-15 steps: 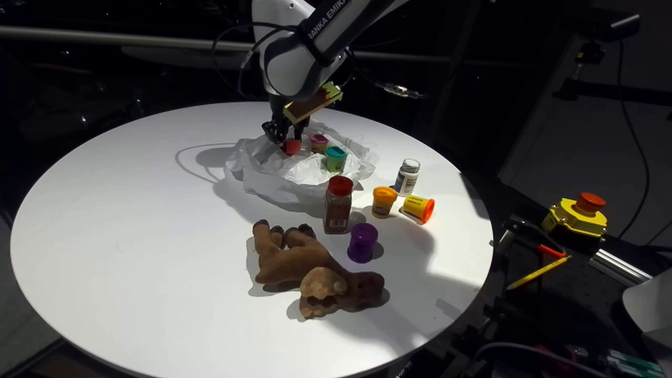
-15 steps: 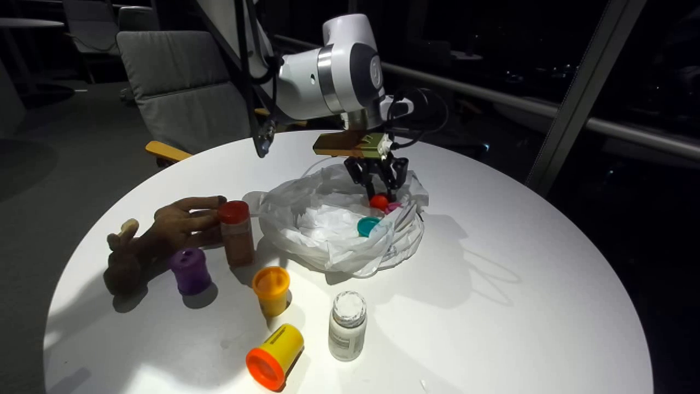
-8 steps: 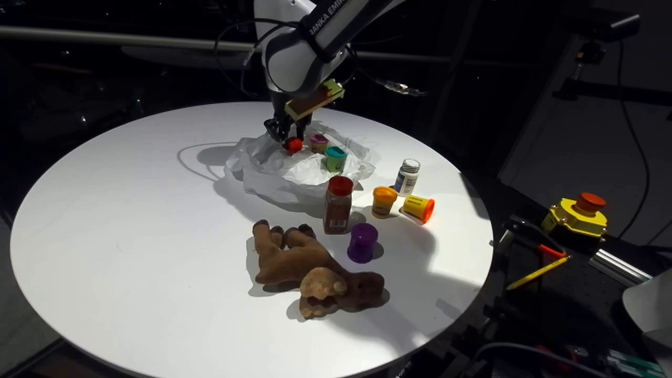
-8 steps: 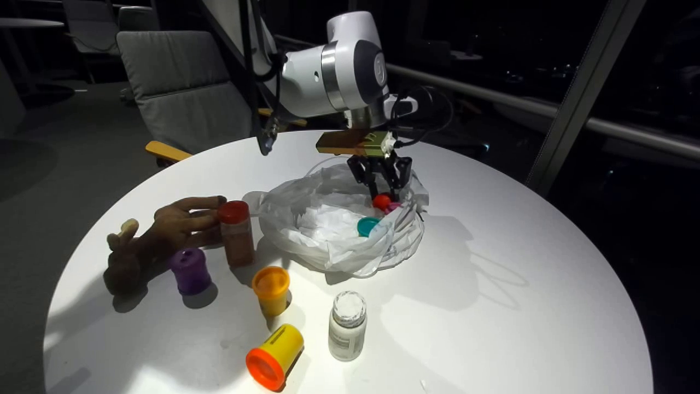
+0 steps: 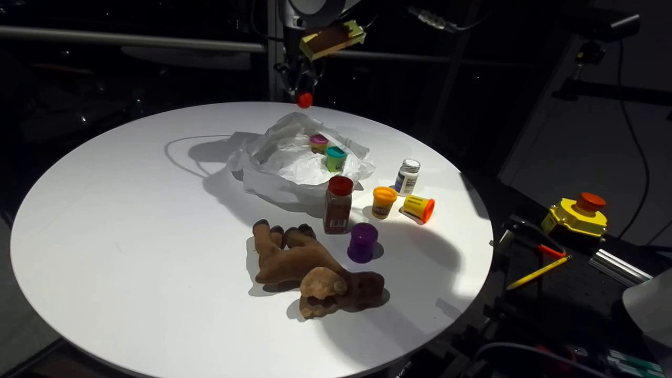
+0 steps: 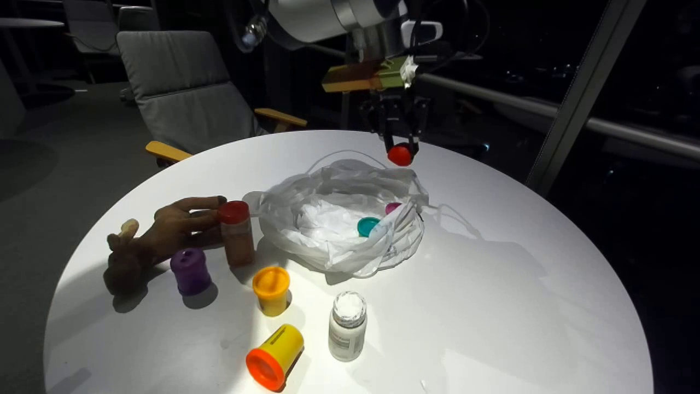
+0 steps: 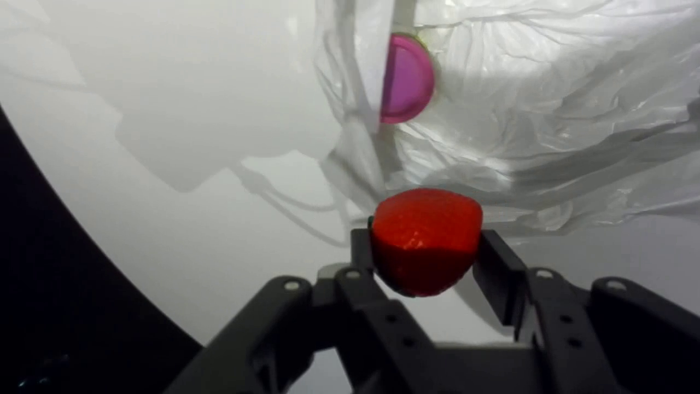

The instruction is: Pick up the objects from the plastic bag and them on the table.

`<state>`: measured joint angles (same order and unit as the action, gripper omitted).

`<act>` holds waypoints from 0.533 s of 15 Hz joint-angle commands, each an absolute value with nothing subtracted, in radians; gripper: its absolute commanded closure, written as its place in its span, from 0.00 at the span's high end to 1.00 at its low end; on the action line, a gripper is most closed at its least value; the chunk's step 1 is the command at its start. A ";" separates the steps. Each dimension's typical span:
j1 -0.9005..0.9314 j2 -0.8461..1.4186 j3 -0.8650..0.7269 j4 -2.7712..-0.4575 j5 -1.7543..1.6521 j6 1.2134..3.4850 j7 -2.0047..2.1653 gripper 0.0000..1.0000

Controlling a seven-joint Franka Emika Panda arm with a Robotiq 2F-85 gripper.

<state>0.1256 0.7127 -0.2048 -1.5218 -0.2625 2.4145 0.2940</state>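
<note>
The white plastic bag (image 5: 283, 190) lies open on the round white table (image 5: 131, 247); it also shows in the wrist view (image 7: 536, 115). Inside are a tub with a magenta lid (image 5: 318, 144) and a tub with a teal lid (image 6: 368, 226). The magenta lid (image 7: 409, 79) is partly covered by a bag fold in the wrist view. My gripper (image 6: 402, 146) is shut on a red rounded object (image 6: 400, 156) with a small dark green edge. The red object (image 7: 426, 241) sits between both fingertips, held in the air above the bag's far side.
On the table stand a red-lidded jar (image 5: 337, 210), a purple tub (image 5: 362, 242), an orange tub (image 5: 384, 202) and a white bottle (image 6: 347, 334). A yellow tub (image 6: 281, 347) lies on its side. A brown plush animal (image 5: 299, 262) lies near the front. A chair (image 6: 180, 87) stands behind.
My gripper has risen out of the bag with the red object in its fingers. The bag's far edge now stands higher. The tubs inside have stayed in place.
</note>
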 commanded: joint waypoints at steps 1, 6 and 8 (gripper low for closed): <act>0.127 0.512 -0.254 -1.756 -0.326 2.416 0.319 0.25; 0.027 0.576 -0.220 -1.802 -0.261 2.412 0.303 0.25; -0.003 0.652 -0.201 -1.792 -0.222 2.443 0.304 0.25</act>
<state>0.0369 0.5693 -0.2334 -1.8007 -0.2678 2.3904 0.2940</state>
